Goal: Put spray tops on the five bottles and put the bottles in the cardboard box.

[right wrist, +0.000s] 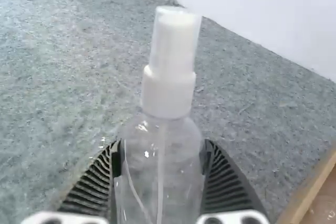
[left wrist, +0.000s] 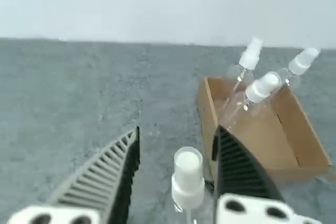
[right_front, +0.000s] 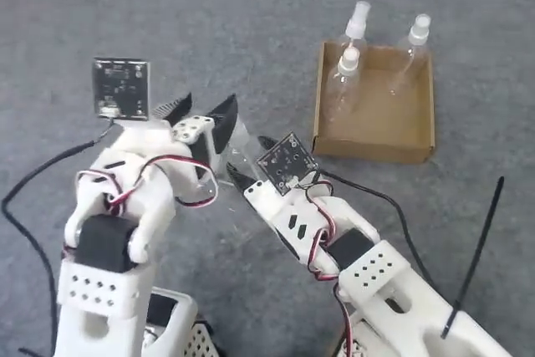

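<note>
My right gripper [right_front: 251, 160] is shut on a clear bottle [right wrist: 160, 166] that carries a white spray top [right wrist: 169, 64]. The bottle [right_front: 241, 150] is held above the grey mat, between the two arms. My left gripper [left wrist: 178, 132] stands open just beside it, and the spray top [left wrist: 188, 179] sits between its fingers, nearer one of them. In the high view the left gripper [right_front: 201, 113] is left of the bottle. The cardboard box [right_front: 372, 150] lies at the back right, with three capped bottles [right_front: 344, 81] leaning in it. From the left wrist, the box [left wrist: 207, 114] lies beyond the gripper.
Grey carpet covers the table. A thin black rod [right_front: 476, 252] leans at the right, beside the right arm's base. Black cables [right_front: 393, 206] trail from both arms. Open carpet stretches between the grippers and the box.
</note>
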Available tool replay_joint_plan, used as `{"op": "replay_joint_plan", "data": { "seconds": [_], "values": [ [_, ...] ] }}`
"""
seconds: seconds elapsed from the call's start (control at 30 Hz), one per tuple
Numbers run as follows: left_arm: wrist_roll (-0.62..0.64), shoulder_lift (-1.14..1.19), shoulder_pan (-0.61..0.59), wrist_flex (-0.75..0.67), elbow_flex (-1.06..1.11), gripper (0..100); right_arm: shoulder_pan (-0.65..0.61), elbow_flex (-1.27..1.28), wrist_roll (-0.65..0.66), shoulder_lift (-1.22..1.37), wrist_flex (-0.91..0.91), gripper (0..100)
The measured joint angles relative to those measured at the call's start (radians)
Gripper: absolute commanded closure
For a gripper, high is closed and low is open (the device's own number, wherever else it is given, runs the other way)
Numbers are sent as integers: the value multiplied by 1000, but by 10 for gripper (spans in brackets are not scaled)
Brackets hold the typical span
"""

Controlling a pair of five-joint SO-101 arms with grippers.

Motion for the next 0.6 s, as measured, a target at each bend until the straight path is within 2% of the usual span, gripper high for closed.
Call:
{"op": "replay_joint_plan", "data": {
  "seconds": [0.17,0.6],
  "values": [
    [-28,0,-40,-32,0,791,0,0,0,0,0,992],
    [-61,-11,-49,-186,230,823,0,5,0,-21,18,992]
  ]
}}
